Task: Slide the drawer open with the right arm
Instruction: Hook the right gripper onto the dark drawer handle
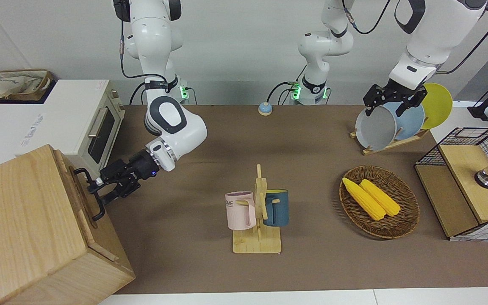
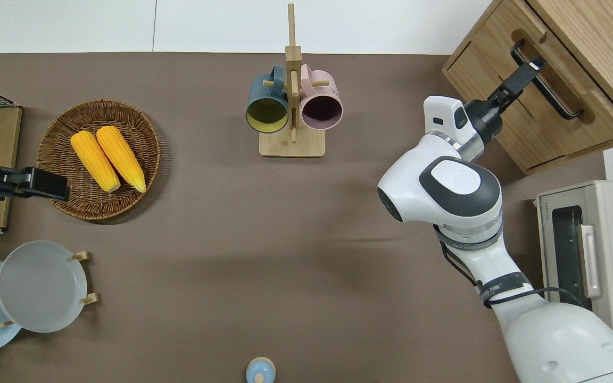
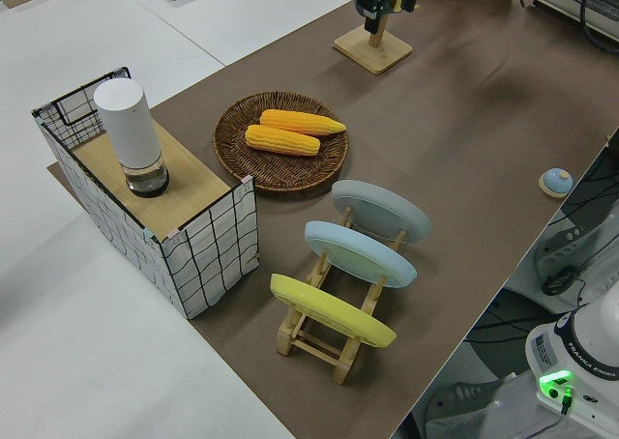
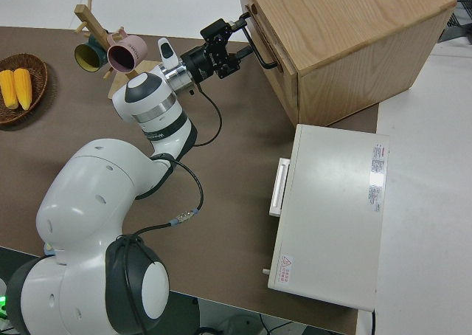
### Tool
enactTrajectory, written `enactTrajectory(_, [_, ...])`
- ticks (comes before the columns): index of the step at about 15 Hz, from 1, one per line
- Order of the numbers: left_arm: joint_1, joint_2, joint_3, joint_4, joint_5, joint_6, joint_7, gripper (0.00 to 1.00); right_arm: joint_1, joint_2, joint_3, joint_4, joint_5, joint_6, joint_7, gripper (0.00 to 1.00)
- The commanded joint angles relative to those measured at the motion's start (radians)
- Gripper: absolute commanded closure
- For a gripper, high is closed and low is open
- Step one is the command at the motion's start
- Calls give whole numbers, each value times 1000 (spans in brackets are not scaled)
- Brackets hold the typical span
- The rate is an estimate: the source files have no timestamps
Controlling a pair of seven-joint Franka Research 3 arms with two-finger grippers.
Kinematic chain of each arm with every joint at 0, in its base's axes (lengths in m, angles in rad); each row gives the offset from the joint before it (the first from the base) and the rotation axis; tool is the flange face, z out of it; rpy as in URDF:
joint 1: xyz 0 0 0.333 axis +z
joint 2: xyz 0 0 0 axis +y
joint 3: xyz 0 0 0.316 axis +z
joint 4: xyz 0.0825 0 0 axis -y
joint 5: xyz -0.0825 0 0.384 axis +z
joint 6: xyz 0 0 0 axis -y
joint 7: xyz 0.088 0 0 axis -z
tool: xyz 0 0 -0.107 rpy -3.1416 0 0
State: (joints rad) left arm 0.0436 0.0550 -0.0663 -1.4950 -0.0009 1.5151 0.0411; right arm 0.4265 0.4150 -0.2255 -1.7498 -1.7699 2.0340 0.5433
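The drawer (image 2: pixel 530 125) is the wide light-wood front of the pale wooden cabinet (image 1: pixel 23 220) at the right arm's end of the table, and it looks shut. Its black loop handle (image 2: pixel 559 101) also shows in the front view (image 1: pixel 96 207) and the right side view (image 4: pixel 262 54). My right gripper (image 1: pixel 100 189), with its blue light, is open at the handle. In the right side view (image 4: pixel 234 43) its fingers stand either side of the bar, and in the overhead view (image 2: pixel 531 72) its tip overlaps the bar. My left arm is parked, its gripper (image 1: pixel 386 108) open.
A white toaster oven (image 1: pixel 79 123) stands beside the cabinet, nearer to the robots. A mug rack (image 1: pixel 257 212) with two mugs stands mid-table. A basket (image 1: pixel 409 212) of corn, a plate rack (image 1: pixel 396 123) and a wire-mesh cabinet (image 1: pixel 468 182) are at the left arm's end.
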Motion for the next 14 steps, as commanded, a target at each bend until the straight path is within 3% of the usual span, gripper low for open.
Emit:
enactTrajectory(1, [-7,-4,0,10,18,-18,-10,7,-22,1,2,-10,-65,23,30,654])
enactTrajectory(3, [-7,-4,0,9,18,-18,-10,7,-26,2,2,-8,-69,23,26,968])
enactTrajectory(4, [-7,-4,0,10,18,-18,-10,7,-28,2,0,-8,-71,25,24,1000])
enactTrajectory(14, [-7,-4,0,9,18,-18,-10,7,-11,1,2,-11,-72,9,14,1000])
